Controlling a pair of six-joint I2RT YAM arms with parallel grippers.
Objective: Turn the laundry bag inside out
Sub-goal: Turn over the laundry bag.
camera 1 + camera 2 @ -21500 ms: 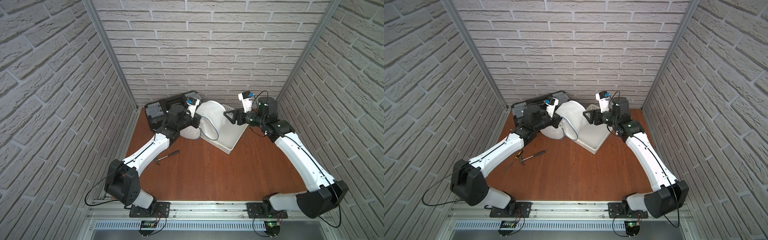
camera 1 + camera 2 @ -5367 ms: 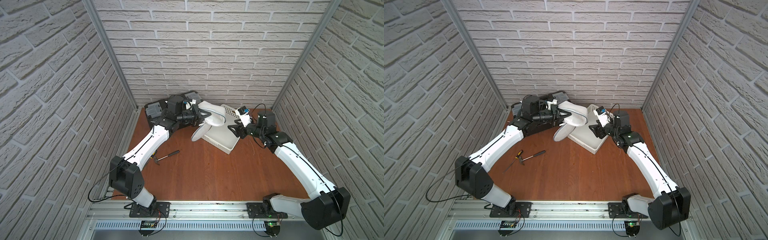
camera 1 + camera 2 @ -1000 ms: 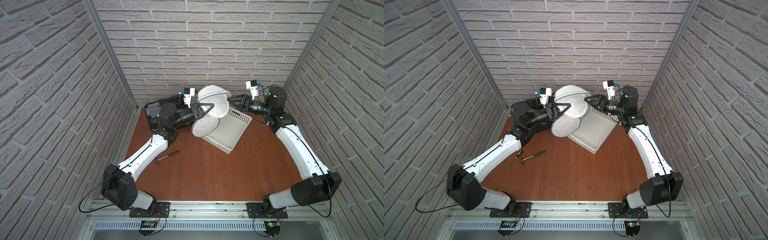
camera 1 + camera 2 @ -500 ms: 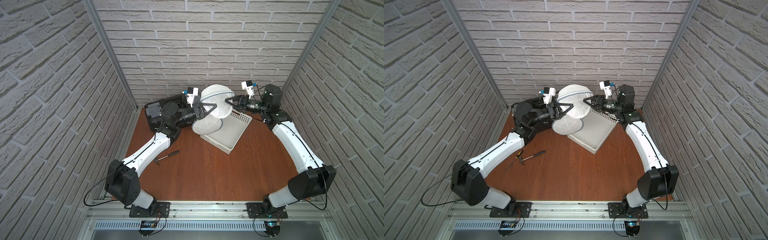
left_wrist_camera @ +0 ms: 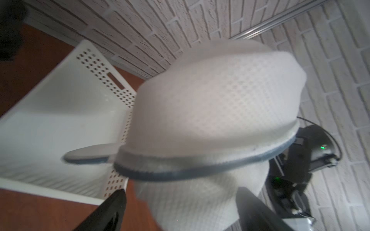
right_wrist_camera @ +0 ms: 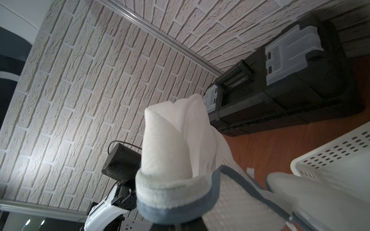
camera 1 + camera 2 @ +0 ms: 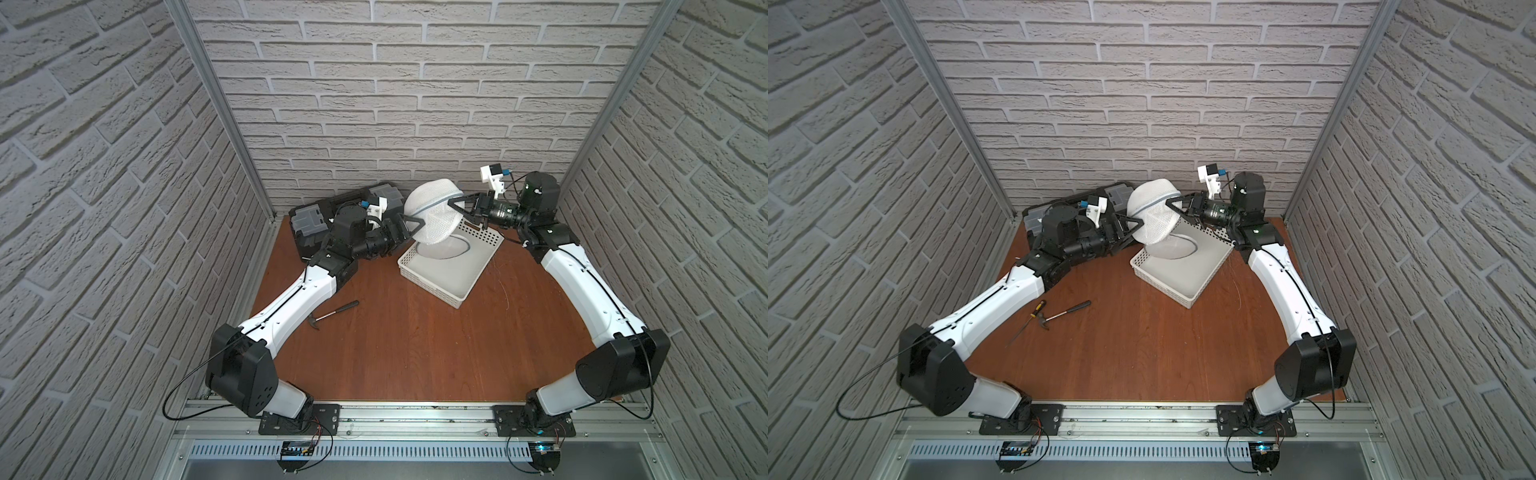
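The laundry bag (image 7: 432, 214) (image 7: 1152, 216), a white mesh dome with grey trim, hangs in the air over the back end of the white basket. My right gripper (image 7: 454, 205) (image 7: 1172, 205) is shut on its grey-edged rim (image 6: 172, 197); in the right wrist view the fold hides most of that gripper (image 6: 181, 225). My left gripper (image 7: 411, 224) (image 7: 1136, 224) stands open at the bag's left side. Its dark fingers (image 5: 113, 208) flank the lower mesh (image 5: 192, 202) without pinching it. A flat grey-edged flap (image 7: 442, 249) (image 5: 90, 155) lies below over the basket's floor.
The white perforated basket (image 7: 430, 284) (image 7: 1163, 286) sits at an angle at the back middle of the brown table. A black toolbox (image 7: 316, 218) stands in the back left corner. A hammer (image 7: 334, 313) and a screwdriver (image 7: 1025, 322) lie on the left.
My left gripper has let go of the bag and opened wide. My right gripper has closed on the bag's rim and now holds it alone.
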